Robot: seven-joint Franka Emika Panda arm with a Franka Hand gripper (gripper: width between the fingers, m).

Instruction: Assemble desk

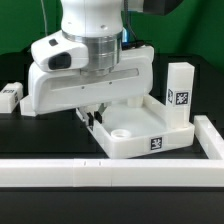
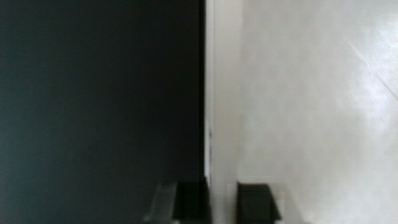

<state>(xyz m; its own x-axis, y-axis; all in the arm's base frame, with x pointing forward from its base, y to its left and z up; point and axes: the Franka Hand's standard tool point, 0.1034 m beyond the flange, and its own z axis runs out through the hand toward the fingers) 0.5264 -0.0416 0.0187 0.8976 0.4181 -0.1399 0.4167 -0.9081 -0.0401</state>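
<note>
Desk panel [image 1: 145, 120] lies on the dark table [image 1: 20, 135] near the middle of the scene, a little to the exterior view's right, with its raised rim up and one round socket [image 1: 120, 131] visible at its near left corner. The pincer [image 1: 92, 114] is down at the panel's side on the exterior view's left, and its jaws are narrow. In the wrist view the two fingers [image 2: 260, 200] stand on both sides of the thin rim, so I judge that they hold the panel by this edge. One upright leg [image 1: 180, 90] stands in the near right corner of the panel. Another leg [image 1: 9, 97] lies well apart at the exterior view's left. The long white rail [image 1: 100, 172] runs along the near side and turns along the right side, close to the panel. What could go wrong, in my judgement: the grip is on a thin wall and far from the panel's centre, so if the arm pulls or lifts, the panel may turn in the jaws or slip out. A push to the right may also press it against the rail or knock over the upright leg. The exterior view gives the whole layout, but the contact is small in it, under the arm's big body. The wrist view shows just this contact, the rim between the fingers, and nothing of legs, sockets or rail.
</note>
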